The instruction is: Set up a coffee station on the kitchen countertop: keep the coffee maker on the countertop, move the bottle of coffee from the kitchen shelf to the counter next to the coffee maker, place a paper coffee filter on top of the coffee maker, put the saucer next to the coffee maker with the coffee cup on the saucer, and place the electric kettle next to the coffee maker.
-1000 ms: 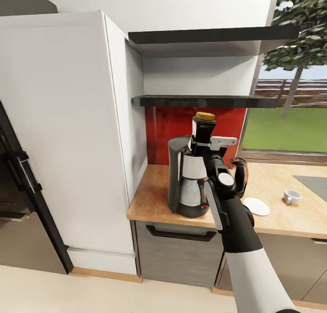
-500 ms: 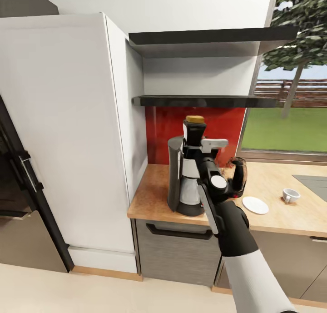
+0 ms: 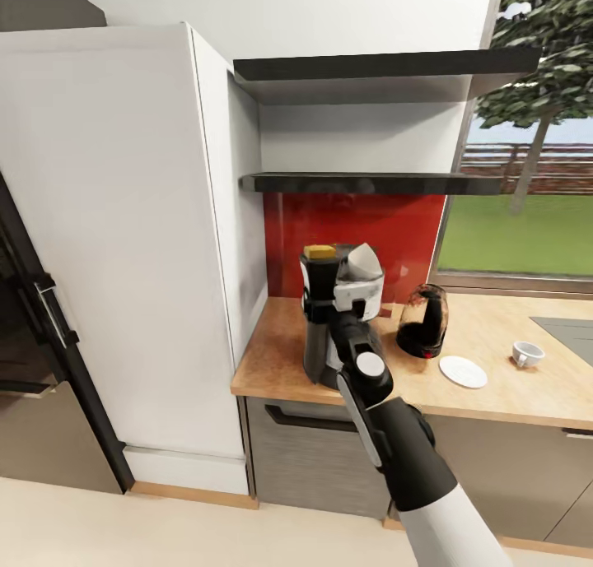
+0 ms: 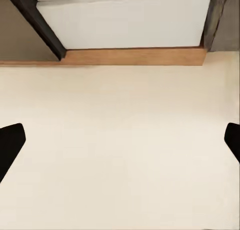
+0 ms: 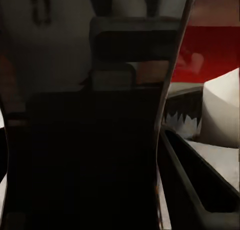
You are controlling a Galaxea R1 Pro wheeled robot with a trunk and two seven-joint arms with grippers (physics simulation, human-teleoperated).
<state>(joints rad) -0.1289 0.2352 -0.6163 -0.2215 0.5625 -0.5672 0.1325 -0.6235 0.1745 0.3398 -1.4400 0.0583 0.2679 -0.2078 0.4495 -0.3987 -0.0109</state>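
1. The right gripper (image 3: 319,297) is raised over the left part of the bench (image 3: 272,361), and its jaws are clamped on the bottle of coffee (image 3: 318,281), a dark bottle with a yellow cap.
2. In the head view the bottle stands upright in front of the coffee maker (image 3: 317,361), hiding most of that machine's upper left side; whether its base touches the bench cannot be told.
3. The right wrist view looks straight onto the dark glass of the bottle (image 5: 90,140), which sits close between the fingers.
4. A white paper coffee filter (image 3: 363,262) pokes up from the top of the coffee maker, just right of the bottle cap; the same white cone shows in the right wrist view (image 5: 220,115).
5. The electric kettle (image 3: 423,322) stands on the bench to the right of the coffee maker, close to it but apart.
6. The white saucer (image 3: 462,371) lies nearer and to the right of the kettle.
7. The coffee cup (image 3: 527,354) sits on the bench farther right, apart from the saucer.
8. Two dark shelves (image 3: 371,183) hang on the wall above the red backsplash (image 3: 403,221).
9. A tall white cabinet (image 3: 123,221) stands left of the bench.
10. The left gripper (image 4: 120,145) points down at pale floor (image 4: 120,165); its two dark fingertips (image 4: 10,142) sit at opposite edges of the left wrist view, jaws wide apart and holding nothing.
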